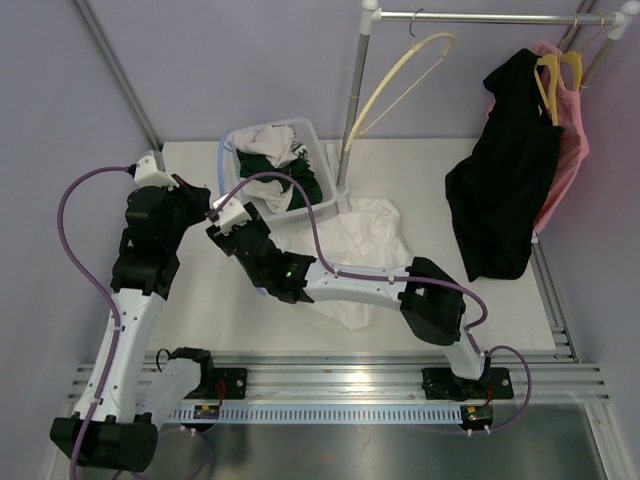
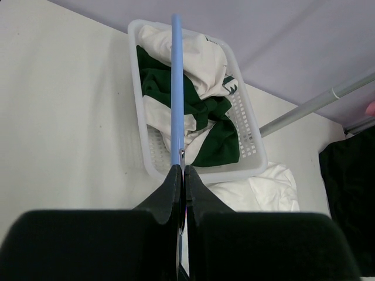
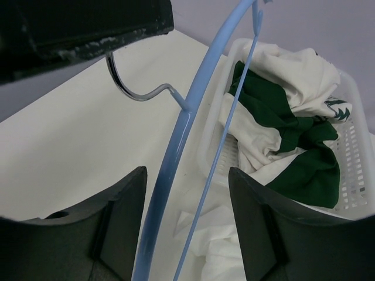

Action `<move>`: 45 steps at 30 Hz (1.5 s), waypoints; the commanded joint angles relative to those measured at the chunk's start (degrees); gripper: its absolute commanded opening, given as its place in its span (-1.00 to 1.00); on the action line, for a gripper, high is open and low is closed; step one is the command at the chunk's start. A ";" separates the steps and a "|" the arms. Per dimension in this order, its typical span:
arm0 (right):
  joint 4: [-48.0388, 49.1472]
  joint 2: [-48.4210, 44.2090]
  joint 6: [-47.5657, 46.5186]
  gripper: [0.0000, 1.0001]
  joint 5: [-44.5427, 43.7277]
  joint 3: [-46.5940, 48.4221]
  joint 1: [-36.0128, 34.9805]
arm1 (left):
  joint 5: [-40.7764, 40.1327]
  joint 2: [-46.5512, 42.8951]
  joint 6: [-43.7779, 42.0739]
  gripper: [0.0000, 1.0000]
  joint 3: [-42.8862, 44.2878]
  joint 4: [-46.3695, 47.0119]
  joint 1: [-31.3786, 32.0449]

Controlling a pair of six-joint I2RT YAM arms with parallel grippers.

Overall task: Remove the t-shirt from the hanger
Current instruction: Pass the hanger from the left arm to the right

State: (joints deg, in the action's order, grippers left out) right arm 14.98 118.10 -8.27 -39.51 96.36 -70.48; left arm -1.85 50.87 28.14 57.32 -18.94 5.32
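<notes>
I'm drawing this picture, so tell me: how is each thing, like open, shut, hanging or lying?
Light blue plastic hanger: bare, gripped.
Left jaws: shut on the hanger.
Right jaws: open around the hanger.
White cloth t-shirt: off, crumpled on the table.
White plastic basket: holding green-and-white clothes.
Black garment: hanging on the rail.

Robot lab: purple walls (image 1: 250, 60), garment rack (image 1: 480, 16).

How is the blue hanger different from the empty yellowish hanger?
The blue hanger is pinched in the left gripper, over the table by the basket; the yellowish hanger hangs from the rail. The blue hanger is light blue; the yellowish hanger is pale cream. Both carry no clothes.
</notes>
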 commanded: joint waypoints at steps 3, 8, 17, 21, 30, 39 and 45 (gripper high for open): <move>13.91 0.28 -4.37 0.19 -4.08 -1.87 -0.80 | -2.19 0.19 1.12 -1.00 3.41 2.68 0.30; 19.20 2.65 -8.42 0.14 -7.25 -1.88 -1.94 | -3.25 1.24 1.57 -1.00 4.11 1.62 0.30; 19.30 4.41 -8.78 0.16 -8.83 -1.35 -3.79 | -3.43 1.86 1.74 -1.00 4.38 1.45 0.30; 19.90 5.73 -8.95 0.17 -10.85 -0.73 -3.79 | -3.43 2.04 1.83 -1.00 4.47 1.36 0.30; 20.61 8.46 -10.54 0.16 -13.58 0.41 -3.88 | -3.69 2.83 2.18 -1.00 4.82 0.75 0.30; 25.36 8.72 -13.79 -0.37 -15.60 -0.99 -3.88 | -3.78 3.18 2.27 -1.00 4.82 0.75 0.30; 25.01 7.76 -13.96 -0.91 -15.16 -1.44 -3.97 | -3.34 3.44 1.92 -0.71 4.82 1.18 0.30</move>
State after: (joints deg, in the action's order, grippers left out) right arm 36.40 126.82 -21.47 -53.91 94.43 -74.02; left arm -4.95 54.39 29.91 59.16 -21.32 5.32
